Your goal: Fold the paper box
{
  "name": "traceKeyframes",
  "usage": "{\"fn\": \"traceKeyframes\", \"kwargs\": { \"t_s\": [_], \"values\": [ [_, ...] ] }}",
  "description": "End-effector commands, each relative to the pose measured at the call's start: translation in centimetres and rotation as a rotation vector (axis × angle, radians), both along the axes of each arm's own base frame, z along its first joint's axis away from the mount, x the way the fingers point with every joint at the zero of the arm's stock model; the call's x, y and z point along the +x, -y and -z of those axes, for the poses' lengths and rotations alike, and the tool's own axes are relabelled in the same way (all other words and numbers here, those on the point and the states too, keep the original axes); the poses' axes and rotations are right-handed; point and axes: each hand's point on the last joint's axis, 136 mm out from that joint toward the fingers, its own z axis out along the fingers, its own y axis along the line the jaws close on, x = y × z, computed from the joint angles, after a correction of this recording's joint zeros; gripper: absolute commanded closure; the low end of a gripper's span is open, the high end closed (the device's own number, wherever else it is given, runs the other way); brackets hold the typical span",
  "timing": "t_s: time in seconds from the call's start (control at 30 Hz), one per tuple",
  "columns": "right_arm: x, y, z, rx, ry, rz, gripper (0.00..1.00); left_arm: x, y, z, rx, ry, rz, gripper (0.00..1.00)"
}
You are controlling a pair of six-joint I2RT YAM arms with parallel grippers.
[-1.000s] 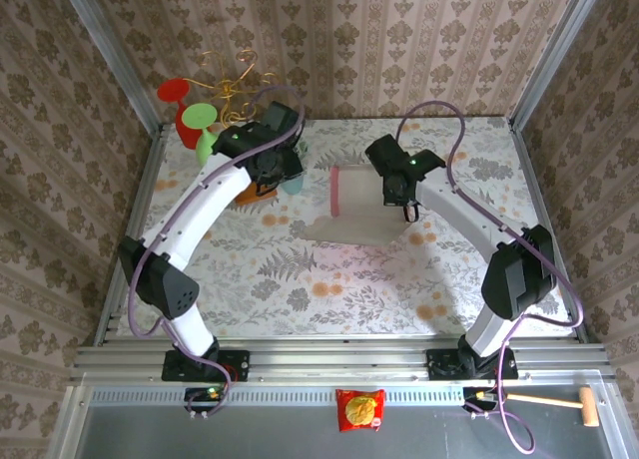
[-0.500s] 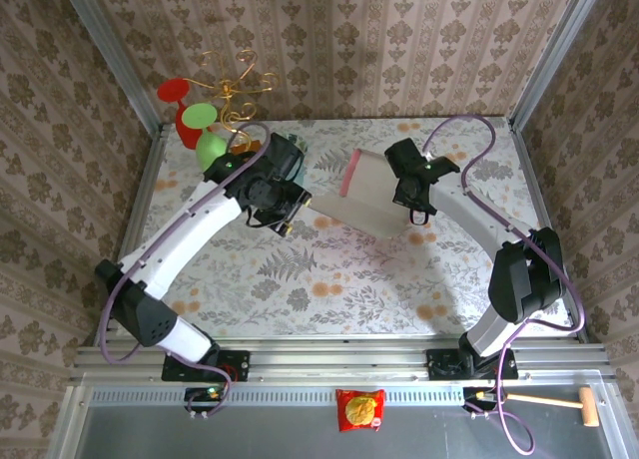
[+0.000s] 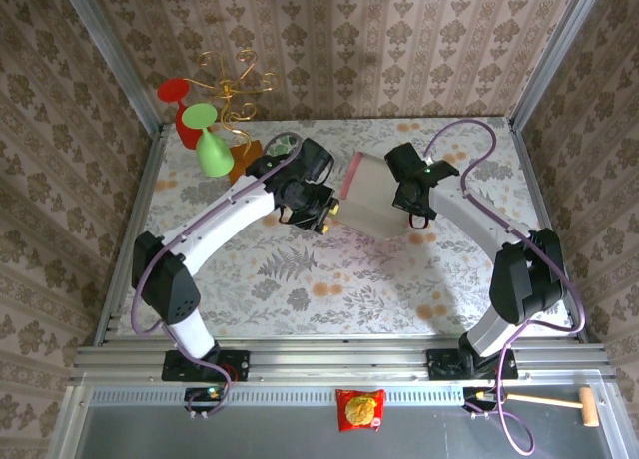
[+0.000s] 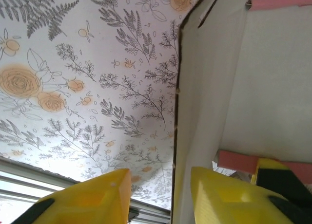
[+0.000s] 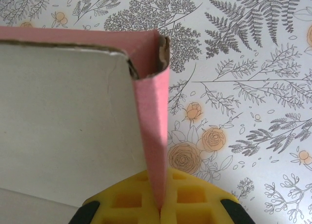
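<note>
Paper box (image 3: pixel 364 195) at frame centre looks light, thin and easily creased; hold flaps near folds. Right gripper (image 5: pixel 160 204) pinches 1 pink flap (image 5: pixel 153 136) tight; left gripper (image 4: pixel 158 182), half open, straddles a white edge (image 4: pixel 176 136).

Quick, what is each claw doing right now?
Left gripper: open, straddling an edge of the paper box.
Right gripper: closed, pinching the paper box.

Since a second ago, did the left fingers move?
Yes. The left fingers went right, away from the green goblet by the back wall, up to the paper box.
</note>
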Motion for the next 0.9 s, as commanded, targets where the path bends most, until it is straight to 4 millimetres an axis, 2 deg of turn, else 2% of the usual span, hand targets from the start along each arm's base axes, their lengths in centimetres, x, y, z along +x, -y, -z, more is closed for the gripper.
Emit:
{"fn": "traceKeyframes", "kwargs": {
  "t_s": [0.0,0.13,0.27,0.3,0.4,0.47,0.53,0.73,0.87],
  "values": [
    [-0.5,-0.1,-0.6,0.027,0.028,0.031,1.0,-0.2,0.2,-0.6,-0.011,-0.002,-0.008,0.72],
    [-0.6,-0.4,-0.6,0.034,0.026,0.025,1.0,-0.3,-0.2,0.0,0.012,-0.017,-0.014,0.88],
    [-0.8,-0.7,-0.4,0.046,0.008,0.027,1.0,-0.4,-1.0,0.2,0.06,-0.019,-0.009,1.0],
    [-0.8,-0.9,-0.4,0.057,0.005,0.024,0.96,-0.4,-1.3,0.1,0.069,-0.012,-0.003,1.0],
    [-0.9,-1.9,-1.3,0.105,0.013,0.002,0.66,-0.1,-2.1,0.2,0.114,0.007,0.027,1.0],
    [-1.2,-2.6,-2.3,0.136,0.014,-0.011,0.51,0.2,-3.1,-0.1,0.168,0.028,0.065,1.0],
    [-1.7,-3.1,-3.7,0.173,0.011,-0.013,0.43,0.8,-4.1,-0.5,0.229,0.057,0.12,1.0],
    [-3.2,-3.9,-8.0,0.303,0.08,0.0,0.36,2.3,-5.8,-2.2,0.335,0.162,0.296,1.0],
    [-1.9,-4.3,-12.0,0.329,0.237,-0.102,0.37,3.6,-6.0,-3.3,0.362,0.264,0.527,1.0]
  ]
}}
